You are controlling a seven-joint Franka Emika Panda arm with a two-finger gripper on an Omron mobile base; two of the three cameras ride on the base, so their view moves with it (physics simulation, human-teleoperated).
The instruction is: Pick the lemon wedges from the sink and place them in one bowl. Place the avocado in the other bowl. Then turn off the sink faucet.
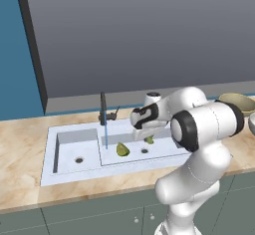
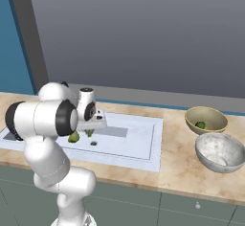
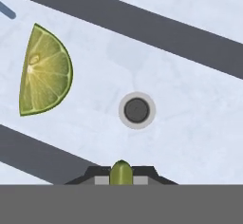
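The step in hand looks like carrying the first lemon wedge: the fingers (image 3: pixel 121 179) are clamped on a small wedge (image 3: pixel 121 172), whose yellow-green tip pokes up between them at the bottom centre of the hand view. In the left base view the same small wedge (image 1: pixel 149 140) hangs under the hand, right of centre, above the long basin of the sink (image 1: pixel 64 174), so I judge it lifted clear of the floor rather than resting on it.

The large wedge (image 3: pixel 45 71) lies flat in the upper left of the hand view, well apart from the drain (image 3: pixel 136 110) at the centre; in the left base view it sits mid-frame (image 1: pixel 122 150), just right of the water stream (image 1: pixel 105 135). The faucet (image 1: pixel 103 108) stands behind it and is evidently not yet turned off.

In the right base view two bowls stand on the desk (image 2: pixel 177 167) at the right: the tan bowl (image 2: pixel 213 115) holds the avocado (image 2: pixel 200 124), and the grey bowl (image 2: pixel 227 165) below it appears to have nothing in it.

The next move calls for raising the small wedge above the sink rim, swinging it right across the desk, and opening over the grey bowl, not the tan one. The large wedge and the faucet remain
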